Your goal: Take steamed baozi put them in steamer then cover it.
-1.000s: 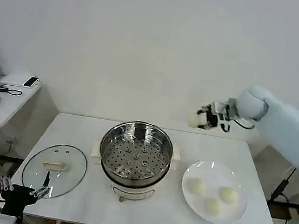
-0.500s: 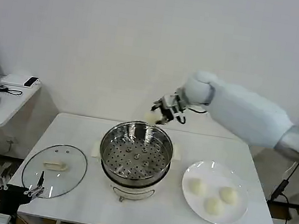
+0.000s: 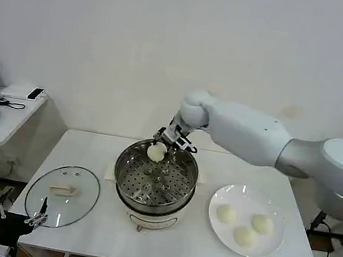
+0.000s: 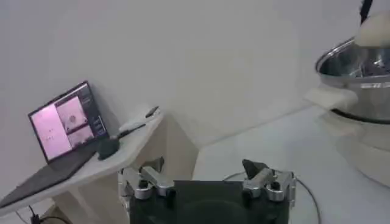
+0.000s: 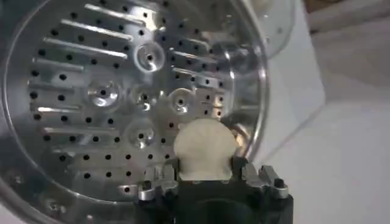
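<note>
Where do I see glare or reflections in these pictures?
Right wrist view: bright reflections streak the perforated tray of the steamer behind the bun held by the right gripper. Head view: the cover shows faint sheen on the table. Left wrist view: the laptop screen glows pink.

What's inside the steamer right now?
The round shiny steel steamer shows a bare perforated tray. One pale bun hangs over it in the right claw; the tray beneath it is in plain view.

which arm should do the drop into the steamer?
Right. Its tool already holds a bun over the far rim of the steamer, with the perforated tray right below in the right wrist view. The left tool sits open, raised near the lid, off the table's near-left corner.
</note>
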Controlling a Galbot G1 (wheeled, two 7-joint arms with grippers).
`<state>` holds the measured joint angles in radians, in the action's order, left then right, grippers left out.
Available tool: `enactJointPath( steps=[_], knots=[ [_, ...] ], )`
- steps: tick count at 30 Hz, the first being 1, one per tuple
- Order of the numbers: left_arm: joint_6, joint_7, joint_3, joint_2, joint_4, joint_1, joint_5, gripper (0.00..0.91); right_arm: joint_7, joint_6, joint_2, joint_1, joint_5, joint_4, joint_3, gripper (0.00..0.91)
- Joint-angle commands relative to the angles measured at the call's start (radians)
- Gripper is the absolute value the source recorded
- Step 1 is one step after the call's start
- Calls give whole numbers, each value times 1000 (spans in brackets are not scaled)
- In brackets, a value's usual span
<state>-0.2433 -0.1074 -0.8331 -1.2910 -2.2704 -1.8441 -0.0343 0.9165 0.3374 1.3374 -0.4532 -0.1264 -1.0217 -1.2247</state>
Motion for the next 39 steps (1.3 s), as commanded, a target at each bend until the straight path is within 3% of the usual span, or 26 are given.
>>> enactJointPath(
  steps=[1,10,12,13,23,28,32,39],
  knots=[
    [1,-1,-2,1,0,-2,1,907,-13,126,47,47,-140,86,1,574],
    [0,-1,-3,1,-2,2,2,907,-24,148,60,70,-158,118,10,574],
    [0,-1,-2,1,-2,2,1,907,-29,154,60,71,-156,117,8,665],
    [0,-1,-2,1,-2,2,1,907,-35,159,60,72,-155,117,8,907],
    [-1,-1,-4,2,-10,-1,2,907,-36,153,12,-25,-98,43,7,907],
    [-2,0,-8,9,-8,2,9,907,-12,32,-84,-174,109,-109,-55,907],
    [-1,2,-11,29,3,1,18,907,-12,-93,-220,-289,239,-237,-99,907],
    [-5,10,-9,57,-5,21,34,907,-43,-289,-495,-352,312,-400,-203,907]
  ],
)
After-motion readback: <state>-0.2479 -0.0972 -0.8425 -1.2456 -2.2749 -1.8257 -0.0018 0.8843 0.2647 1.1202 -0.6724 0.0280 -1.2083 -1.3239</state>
